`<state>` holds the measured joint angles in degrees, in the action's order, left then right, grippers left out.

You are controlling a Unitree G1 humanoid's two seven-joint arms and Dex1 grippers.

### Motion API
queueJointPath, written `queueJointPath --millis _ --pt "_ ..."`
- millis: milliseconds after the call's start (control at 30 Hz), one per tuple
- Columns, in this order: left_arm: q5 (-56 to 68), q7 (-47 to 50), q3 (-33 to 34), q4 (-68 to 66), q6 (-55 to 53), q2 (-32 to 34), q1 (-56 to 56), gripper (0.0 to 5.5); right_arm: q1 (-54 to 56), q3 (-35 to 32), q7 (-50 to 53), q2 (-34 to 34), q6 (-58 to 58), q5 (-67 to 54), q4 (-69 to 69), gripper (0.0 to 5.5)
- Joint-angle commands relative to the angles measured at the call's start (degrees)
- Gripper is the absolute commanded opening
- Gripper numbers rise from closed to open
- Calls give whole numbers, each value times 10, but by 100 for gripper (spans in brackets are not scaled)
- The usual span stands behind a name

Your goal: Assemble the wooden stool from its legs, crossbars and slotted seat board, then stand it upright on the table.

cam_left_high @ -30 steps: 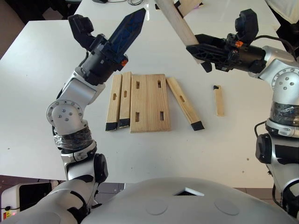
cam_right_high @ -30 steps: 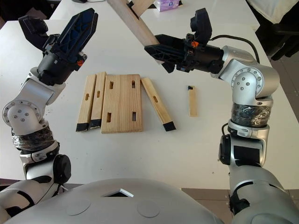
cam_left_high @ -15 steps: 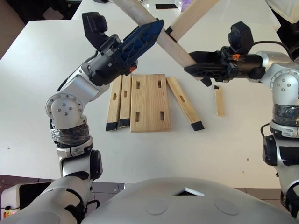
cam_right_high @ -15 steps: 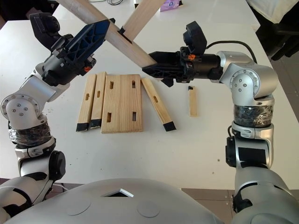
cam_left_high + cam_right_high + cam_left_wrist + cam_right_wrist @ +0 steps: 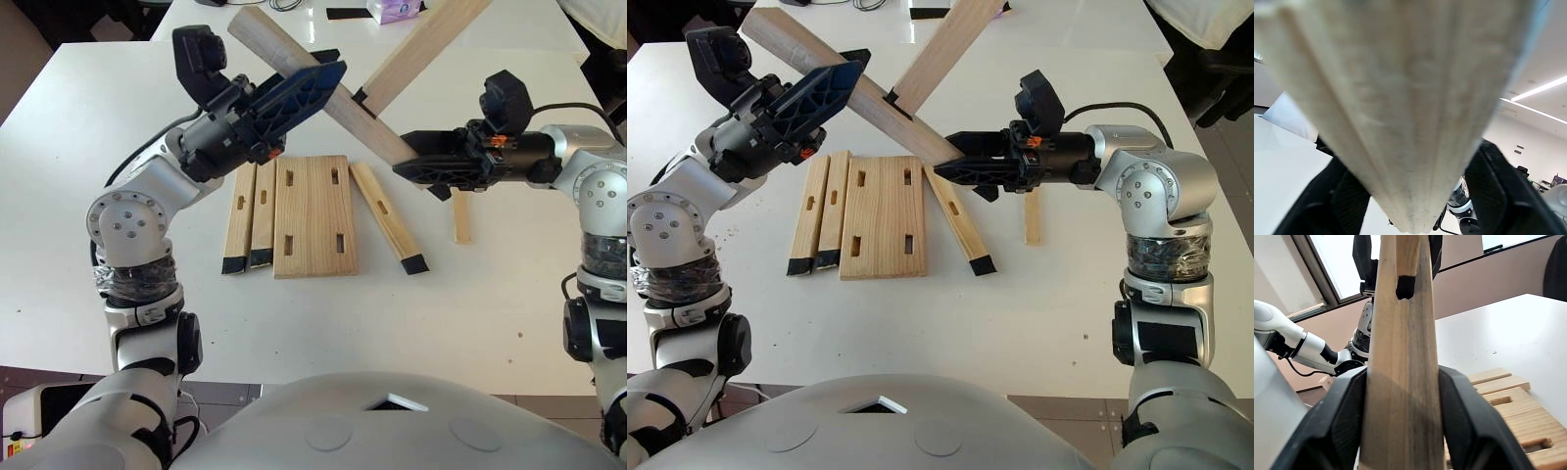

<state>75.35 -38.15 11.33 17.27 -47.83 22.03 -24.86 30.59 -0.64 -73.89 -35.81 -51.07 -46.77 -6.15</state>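
Observation:
A wooden leg [image 5: 263, 37] with a crossbar [image 5: 421, 47] plugged into its slot is held slanted above the table. My right gripper [image 5: 404, 168] is shut on the leg's lower end, well above the parts lying below. My left gripper [image 5: 333, 67] has its blue fingers closed around the leg's upper half; in the left wrist view the leg [image 5: 1400, 98] sits between the dark fingers [image 5: 1327, 200]. The slotted seat board [image 5: 313, 215] lies flat mid-table. Two legs [image 5: 251, 208] lie side by side along its left edge and one leg [image 5: 388, 215] to its right.
A short crossbar [image 5: 459, 217] lies on the white table [image 5: 509, 313] right of the board, partly under my right gripper. A tissue box [image 5: 397, 8] stands at the far edge. Bare tabletop extends in front of the parts.
My left gripper swung right and took hold of the raised leg. My right gripper lowered, tilting the leg and crossbar flatter and nearer the table.

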Motion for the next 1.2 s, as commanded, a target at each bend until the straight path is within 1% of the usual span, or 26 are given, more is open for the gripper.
queueJointPath --millis 33,233,367,400,467,600,633,767,967,1200 --pt "-7 -15 -9 21 4 5 5 213 9 7 0 -10 5 7 4 206" --pt "-16 -16 -7 25 20 0 15 211 6 5 9 -9 2 4 4 206" --pt "-24 -14 -12 31 28 -3 23 210 6 1 37 10 49 34 16 206" --pt "-30 -11 -13 27 30 -4 23 210 5 0 40 14 65 41 20 242" --pt "-38 -6 -13 17 38 -4 22 210 3 6 41 17 85 56 30 263" --pt "-60 1 -12 11 46 -4 23 208 -3 13 51 14 92 71 36 334" --pt "-70 3 -11 9 49 -3 26 208 0 12 64 16 90 78 47 340" --pt "-92 3 0 0 60 3 33 206 -15 6 73 10 111 100 75 340" --pt "-124 -23 17 -11 73 31 34 205 -53 -15 95 1 187 151 118 340" --pt "-133 -48 22 -27 72 57 28 205 -89 -18 103 -1 248 191 129 340"
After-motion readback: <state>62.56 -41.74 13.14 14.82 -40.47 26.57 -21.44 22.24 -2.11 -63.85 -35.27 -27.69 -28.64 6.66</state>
